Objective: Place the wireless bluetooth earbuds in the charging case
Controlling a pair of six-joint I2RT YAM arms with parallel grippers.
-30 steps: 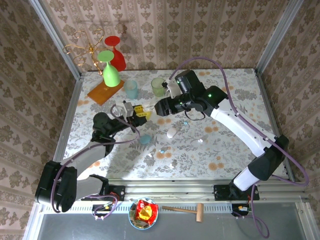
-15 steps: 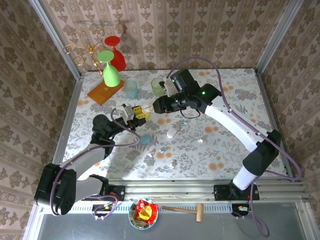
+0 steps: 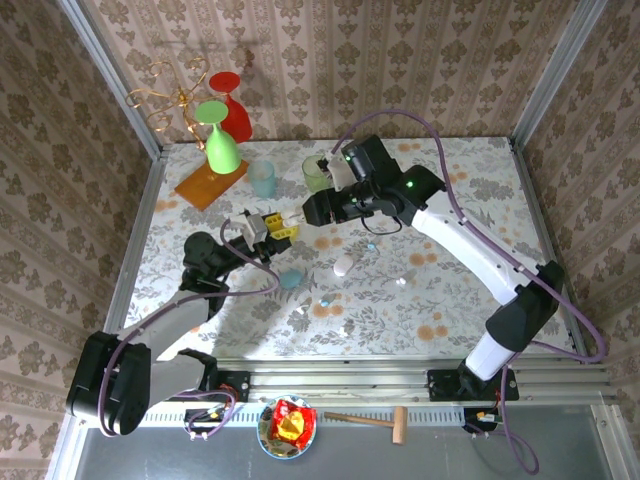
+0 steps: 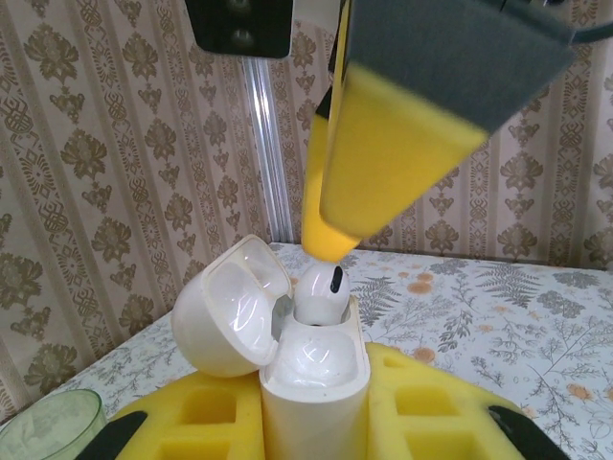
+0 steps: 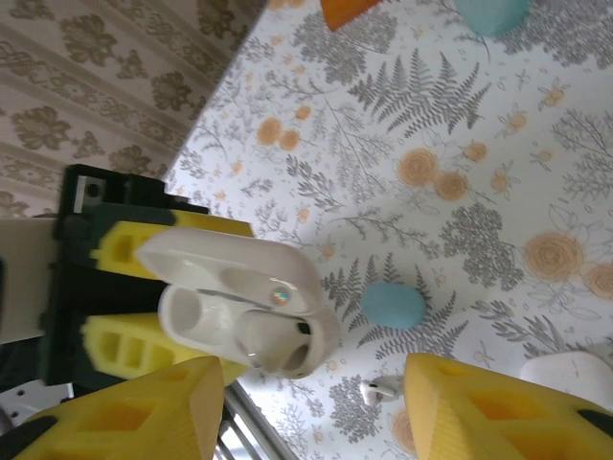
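Observation:
My left gripper [image 3: 277, 231] is shut on a white charging case [image 4: 314, 383], held upright with its lid [image 4: 230, 307] swung open to the left. One white earbud [image 4: 323, 290] sits in the case's far socket with its head sticking up. A yellow fingertip [image 4: 383, 172] of my right gripper [image 3: 301, 214] hovers near it. From the right wrist, the case [image 5: 244, 311] lies beyond the right gripper [image 5: 311, 407], which is open, its pads wide apart. Another earbud [image 5: 383, 388] lies on the table below. More earbuds [image 3: 325, 300] are scattered at mid-table.
A light-blue case [image 3: 290, 279] and a white case [image 3: 343, 265] lie on the flowered table near the arms. At the back stand a green cup [image 3: 317, 173], a blue cup [image 3: 263, 179], a green glass [image 3: 222, 140] on an orange board [image 3: 210, 183], and a red glass [image 3: 232, 105].
My right gripper has shifted left and a little back, closing in on the case in my left gripper. The left gripper has stayed in place.

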